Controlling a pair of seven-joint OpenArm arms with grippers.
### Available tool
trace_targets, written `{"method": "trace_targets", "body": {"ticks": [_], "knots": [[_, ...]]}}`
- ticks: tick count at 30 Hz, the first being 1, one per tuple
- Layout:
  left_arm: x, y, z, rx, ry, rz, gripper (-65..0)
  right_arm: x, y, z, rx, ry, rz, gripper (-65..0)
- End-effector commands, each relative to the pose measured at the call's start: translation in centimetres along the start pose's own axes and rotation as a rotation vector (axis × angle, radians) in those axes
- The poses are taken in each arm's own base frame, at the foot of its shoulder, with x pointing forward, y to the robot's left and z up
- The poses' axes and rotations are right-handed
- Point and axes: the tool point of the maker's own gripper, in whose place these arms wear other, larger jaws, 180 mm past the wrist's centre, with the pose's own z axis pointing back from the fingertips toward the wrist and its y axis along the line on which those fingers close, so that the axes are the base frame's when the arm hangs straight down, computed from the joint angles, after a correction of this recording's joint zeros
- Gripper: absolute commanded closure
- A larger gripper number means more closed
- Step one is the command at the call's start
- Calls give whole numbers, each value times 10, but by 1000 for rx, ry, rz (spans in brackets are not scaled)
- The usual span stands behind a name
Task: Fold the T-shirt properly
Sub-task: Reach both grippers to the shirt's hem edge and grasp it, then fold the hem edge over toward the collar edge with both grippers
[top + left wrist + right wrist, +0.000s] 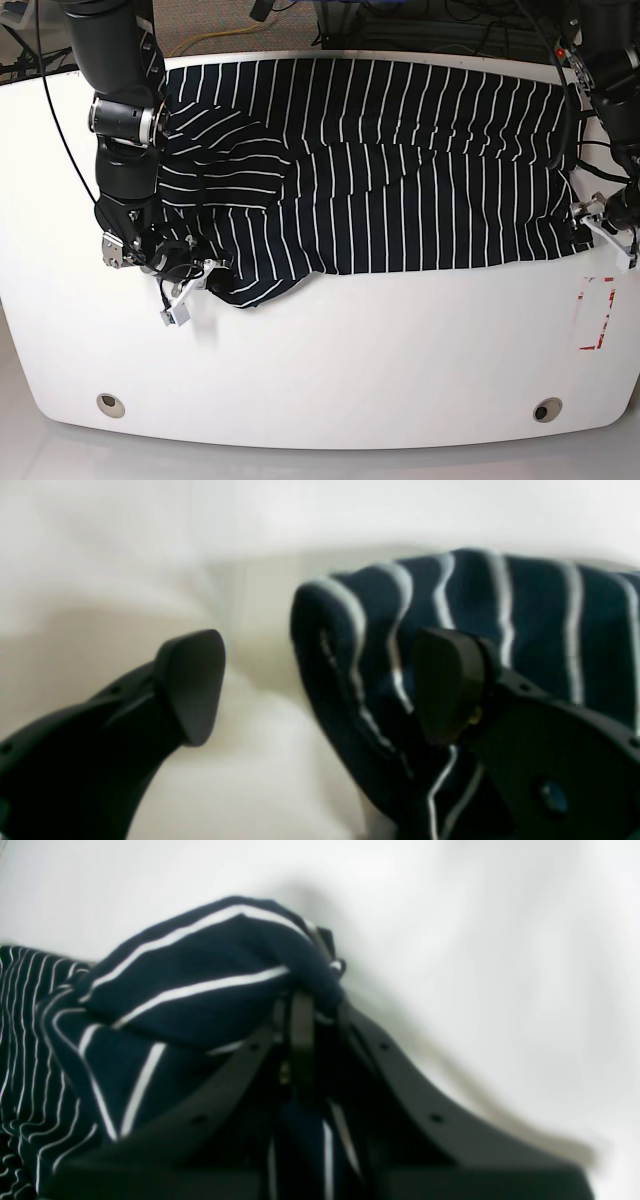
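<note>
The T-shirt [400, 160], dark navy with thin white stripes, lies spread across the white table [350, 350]. My right gripper [195, 270] stands at the shirt's near left corner. In the right wrist view this gripper [302, 1005] is shut on a bunched fold of the T-shirt [200, 985], lifted a little off the table. My left gripper [590, 225] is at the shirt's right edge. The left wrist view shows it [320, 685] open, with a rolled edge of the T-shirt [525, 625] between the wide fingers, close against the right fingertip [447, 685].
A red-outlined rectangle [595, 312] is marked on the table just below my left gripper. Two round holes [111, 404] [546, 410] sit near the table's front edge. Cables [430, 25] run behind the far edge.
</note>
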Motion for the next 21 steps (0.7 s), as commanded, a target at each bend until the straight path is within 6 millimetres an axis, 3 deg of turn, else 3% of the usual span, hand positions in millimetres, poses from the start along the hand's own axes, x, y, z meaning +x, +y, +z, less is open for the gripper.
{"method": "trace_targets", "body": {"ticks": [1, 4, 8, 10, 14, 16, 21], "knots": [[21, 3, 5, -4, -64, 4, -550, 18, -3, 5, -8, -26, 16, -3], [10, -1, -2, -18, -33, 8, -549, 18, -3, 5, -8, -26, 15, -3], [17, -24, -15, -56, -60, -4, -519, 18, -3, 5, -8, -26, 15, -2], [18, -26, -16, -60, -70, -6, -435, 17, -3, 5, -8, -25, 14, 0], [22, -27, -16, -61, -77, -10, -111, 21, -4, 7, -11, -30, 19, 0], [26, -28, -15, -61, -87, -14, -13, 22, -5, 8, -14, -31, 23, 0], [61, -37, -8, -64, -146, -71, 0, 39, -4, 11, -17, -51, 41, 0]]}}
